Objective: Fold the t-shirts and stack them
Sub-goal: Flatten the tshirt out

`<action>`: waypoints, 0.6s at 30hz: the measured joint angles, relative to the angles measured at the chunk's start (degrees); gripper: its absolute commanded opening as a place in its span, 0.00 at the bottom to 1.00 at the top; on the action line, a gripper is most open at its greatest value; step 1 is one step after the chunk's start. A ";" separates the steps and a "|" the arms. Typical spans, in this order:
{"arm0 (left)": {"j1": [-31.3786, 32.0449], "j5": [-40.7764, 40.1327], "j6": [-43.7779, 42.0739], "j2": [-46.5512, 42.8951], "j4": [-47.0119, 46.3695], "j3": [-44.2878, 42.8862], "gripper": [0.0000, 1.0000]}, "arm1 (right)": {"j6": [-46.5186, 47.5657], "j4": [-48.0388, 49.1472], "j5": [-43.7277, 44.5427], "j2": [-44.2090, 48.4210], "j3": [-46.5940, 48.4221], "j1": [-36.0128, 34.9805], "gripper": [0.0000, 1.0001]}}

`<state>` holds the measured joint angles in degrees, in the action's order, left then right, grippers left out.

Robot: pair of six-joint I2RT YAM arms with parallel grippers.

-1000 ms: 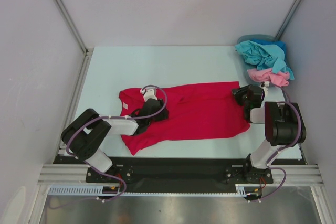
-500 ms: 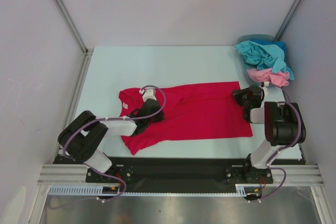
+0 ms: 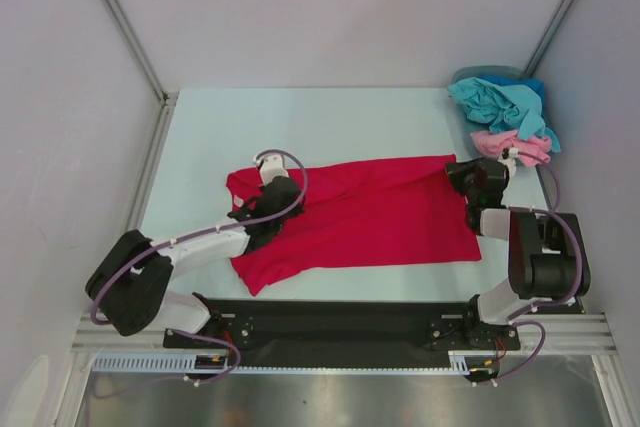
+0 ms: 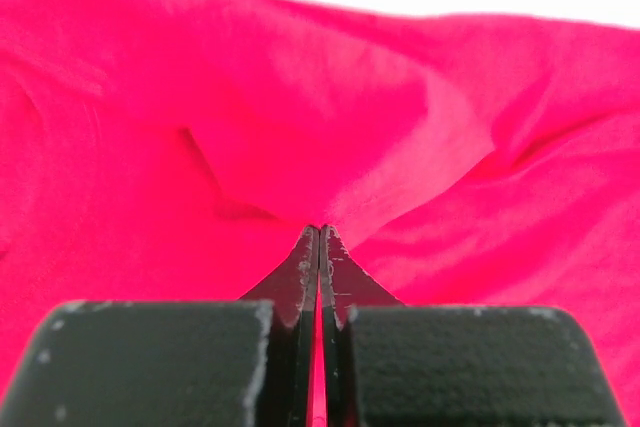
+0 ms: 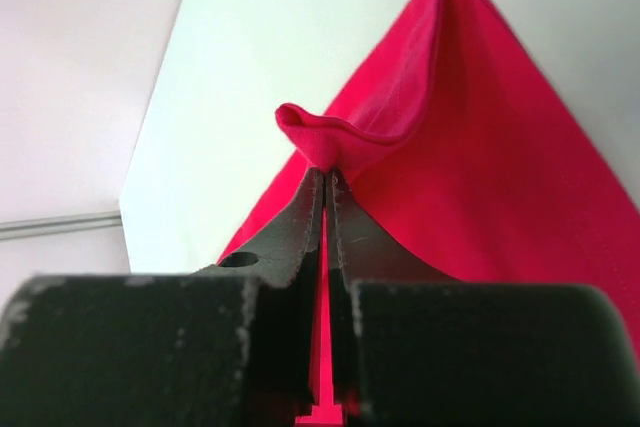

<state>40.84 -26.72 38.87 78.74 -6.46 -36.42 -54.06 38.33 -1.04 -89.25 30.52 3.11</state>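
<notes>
A crimson red t-shirt (image 3: 370,217) lies spread across the middle of the table, its neck end to the left. My left gripper (image 3: 272,197) is shut on a pinch of its cloth near the left shoulder; in the left wrist view the fingertips (image 4: 320,234) meet with red cloth (image 4: 400,127) between them. My right gripper (image 3: 463,175) is shut on the shirt's far right corner. In the right wrist view a small fold of red cloth (image 5: 320,137) sits pinched above the closed tips (image 5: 326,175). A teal-blue t-shirt (image 3: 503,102) and a light pink t-shirt (image 3: 512,145) lie heaped at the far right.
A blue-grey basket (image 3: 487,74) stands in the far right corner under the heaped shirts. Pale table surface (image 3: 300,122) stretches beyond the red shirt to the back wall. Metal frame rails run along the table's left edge (image 3: 150,167) and near edge.
Both grippers have closed on the red shirt. The left arm has stretched forward and the right gripper has risen, raising the shirt's far edge into a ridge.
</notes>
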 measured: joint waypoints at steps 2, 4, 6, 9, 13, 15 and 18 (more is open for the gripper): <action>-0.02 -1.46 -0.94 0.00 1.88 -2.84 0.00 | 0.28 -0.98 -0.13 1.16 0.50 -0.17 0.00; -0.13 -2.54 -1.70 0.15 3.45 -6.10 0.00 | 0.66 -1.53 -0.42 2.21 1.11 -0.35 0.00; -0.46 -3.74 -2.58 0.63 4.85 -10.14 0.00 | 1.11 -1.70 -0.87 3.39 1.51 -0.55 0.00; -1.44 -5.25 -4.15 2.36 6.93 -17.00 0.00 | 1.88 -1.77 -1.70 5.35 1.99 -0.79 0.00; -2.91 -6.91 -7.28 5.86 9.40 -26.97 0.00 | 2.73 -1.75 -2.89 7.37 2.29 -0.90 0.00; -3.32 -7.89 -9.01 7.39 10.36 -30.84 0.00 | 3.21 -1.68 -3.43 8.28 2.29 -0.90 0.00; -3.91 -8.74 -10.62 8.90 11.06 -33.59 0.00 | 3.58 -1.18 -4.37 8.68 2.29 -0.90 0.00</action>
<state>36.93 -35.46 28.25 87.64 4.60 -70.02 -50.48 37.15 -5.41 -80.58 32.82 2.22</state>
